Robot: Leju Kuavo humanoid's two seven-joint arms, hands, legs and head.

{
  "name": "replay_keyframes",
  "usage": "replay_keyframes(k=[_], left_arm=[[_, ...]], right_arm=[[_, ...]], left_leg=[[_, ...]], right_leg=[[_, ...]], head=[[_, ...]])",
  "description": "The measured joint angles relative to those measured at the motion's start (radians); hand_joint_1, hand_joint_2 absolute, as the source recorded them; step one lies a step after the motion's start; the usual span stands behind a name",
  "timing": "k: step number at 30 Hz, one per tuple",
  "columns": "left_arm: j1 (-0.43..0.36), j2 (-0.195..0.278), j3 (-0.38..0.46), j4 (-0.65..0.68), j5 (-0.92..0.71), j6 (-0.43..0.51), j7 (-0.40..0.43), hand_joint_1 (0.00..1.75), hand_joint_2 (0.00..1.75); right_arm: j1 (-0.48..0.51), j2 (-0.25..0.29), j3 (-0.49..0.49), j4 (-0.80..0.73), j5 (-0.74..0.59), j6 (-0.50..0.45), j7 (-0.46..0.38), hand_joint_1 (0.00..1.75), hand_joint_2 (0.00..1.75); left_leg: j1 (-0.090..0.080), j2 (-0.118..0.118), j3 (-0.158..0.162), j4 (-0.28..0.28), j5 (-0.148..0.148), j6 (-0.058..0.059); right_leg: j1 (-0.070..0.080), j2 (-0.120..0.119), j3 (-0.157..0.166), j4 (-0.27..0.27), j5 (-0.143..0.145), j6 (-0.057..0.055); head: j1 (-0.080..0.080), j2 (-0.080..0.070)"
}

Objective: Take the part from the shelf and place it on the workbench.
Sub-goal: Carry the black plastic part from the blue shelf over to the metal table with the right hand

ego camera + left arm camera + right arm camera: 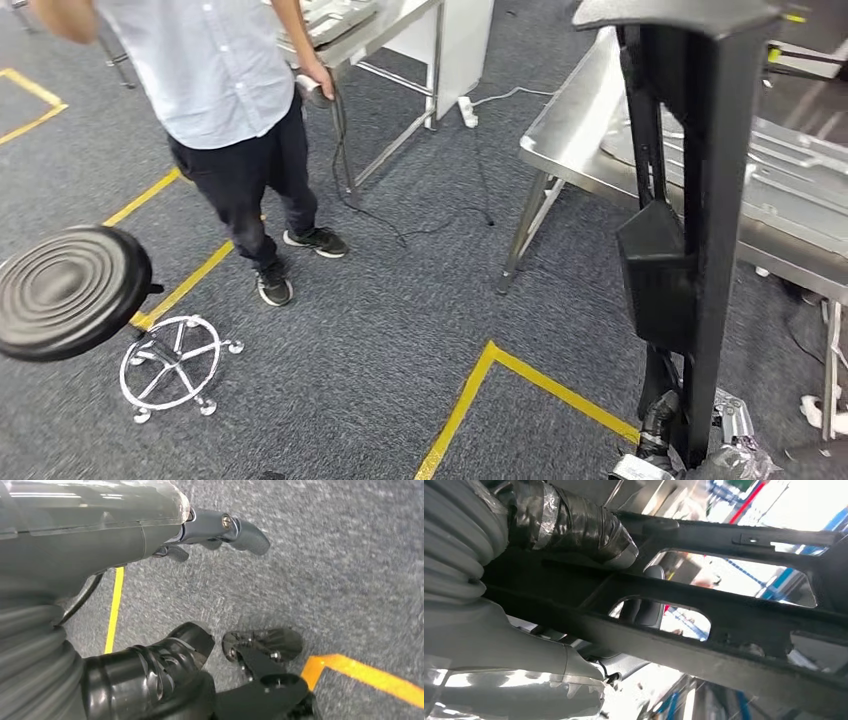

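Note:
The part is a long black frame with cut-outs, standing upright at the right of the head view. My right hand grips its lower end. In the right wrist view the tape-wrapped thumb lies over one bar of the part and a dark finger shows through an opening behind it. The steel workbench stands just behind the part, at the right. My left hand hangs over the grey carpet with nothing in it, its fingers apart.
A person stands at the upper left beside a white table, with cables trailing on the floor. A black stool is at the left. Yellow tape lines cross the carpet.

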Motion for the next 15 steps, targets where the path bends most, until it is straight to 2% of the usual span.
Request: replay_keyframes(k=[1, 2, 3, 5, 6, 7, 8, 9, 11, 13, 14, 15], left_arm=[[0.000, 0.000, 0.000, 0.000, -0.001, -0.001, -0.001, 0.00, 1.75], [0.000, 0.000, 0.000, 0.000, -0.001, -0.002, -0.001, 0.00, 1.75], [-0.001, 0.000, 0.000, 0.000, -0.001, -0.002, -0.002, 0.00, 1.75], [-0.002, 0.000, 0.000, 0.000, -0.001, -0.002, -0.003, 0.00, 1.75], [-0.002, 0.000, 0.000, 0.000, -0.001, -0.002, -0.003, 0.00, 1.75], [-0.004, 0.000, 0.000, 0.000, -0.001, -0.002, -0.003, 0.00, 1.75], [-0.006, 0.000, 0.000, 0.000, -0.001, -0.002, -0.003, 0.00, 1.75], [-0.008, 0.000, 0.000, 0.000, -0.001, -0.002, -0.002, 0.00, 1.75], [-0.008, 0.001, 0.000, 0.000, -0.001, -0.001, -0.001, 0.00, 1.75], [-0.005, 0.001, 0.000, 0.000, -0.001, -0.001, 0.001, 0.00, 1.75], [-0.003, 0.001, 0.000, 0.000, -0.001, -0.001, 0.002, 0.00, 1.75], [-0.001, 0.001, 0.000, 0.000, -0.001, 0.000, 0.004, 0.00, 1.75]], right_arm=[[0.000, 0.000, 0.000, 0.001, 0.000, 0.000, 0.001, 1.75, 1.75], [0.000, 0.000, 0.000, 0.001, 0.000, 0.000, 0.002, 1.75, 1.75], [0.000, -0.001, 0.000, 0.002, 0.001, 0.000, 0.003, 1.75, 1.75], [-0.002, -0.001, 0.000, 0.002, 0.001, 0.000, 0.004, 1.75, 1.75], [-0.002, -0.001, 0.000, 0.003, 0.001, 0.000, 0.004, 1.75, 1.75], [-0.003, -0.001, 0.000, 0.003, 0.002, 0.000, 0.005, 1.75, 1.75], [-0.002, -0.001, 0.000, 0.003, 0.002, 0.000, 0.005, 1.75, 1.75], [-0.002, -0.001, 0.000, 0.003, 0.002, 0.000, 0.006, 1.75, 1.75], [-0.002, -0.001, 0.000, 0.003, 0.003, 0.000, 0.007, 1.75, 1.75], [-0.003, -0.001, 0.000, 0.003, 0.004, 0.000, 0.008, 1.75, 1.75], [-0.003, -0.001, 0.000, 0.004, 0.004, 0.000, 0.008, 1.75, 1.75], [-0.003, -0.001, 0.000, 0.005, 0.005, 0.000, 0.009, 1.75, 1.75]], left_leg=[[0.000, 0.014, 0.002, 0.000, -0.003, -0.001], [0.000, 0.026, 0.006, 0.000, -0.006, -0.004], [0.000, 0.037, 0.012, 0.000, -0.010, -0.007], [-0.004, 0.055, 0.021, 0.001, -0.020, -0.017], [-0.006, 0.064, 0.025, 0.000, -0.024, -0.023], [-0.008, 0.072, 0.029, -0.001, -0.027, -0.029], [-0.008, 0.081, 0.035, -0.002, -0.029, -0.034], [-0.006, 0.080, 0.039, -0.001, -0.034, -0.040], [-0.002, 0.041, 0.027, 0.042, -0.066, -0.050], [0.000, -0.010, -0.030, 0.163, -0.129, -0.054], [0.000, -0.020, -0.064, 0.229, -0.154, -0.054], [0.000, -0.024, -0.091, 0.274, -0.163, -0.055]], right_leg=[[-0.002, -0.004, 0.001, -0.005, 0.015, 0.002], [-0.004, -0.011, 0.024, -0.049, 0.046, 0.002], [-0.004, -0.026, 0.061, -0.118, 0.082, 0.000], [0.004, -0.062, 0.122, -0.231, 0.120, -0.011], [0.008, -0.072, 0.134, -0.256, 0.123, -0.018], [0.013, -0.069, 0.135, -0.260, 0.118, -0.024], [0.013, -0.058, 0.134, -0.262, 0.119, -0.030], [0.011, -0.047, 0.135, -0.265, 0.120, -0.036], [0.004, -0.026, 0.140, -0.273, 0.124, -0.049], [0.003, -0.006, 0.142, -0.275, 0.125, -0.058], [0.004, 0.006, 0.141, -0.273, 0.125, -0.060], [0.005, 0.020, 0.141, -0.271, 0.123, -0.061]], head=[[0.000, 0.000], [0.000, 0.000], [0.000, 0.000], [0.000, 0.000], [0.000, 0.000], [-0.001, 0.000], [0.000, 0.000], [0.000, 0.000], [-0.001, 0.000], [-0.002, 0.000], [-0.002, 0.000], [-0.002, 0.000]])
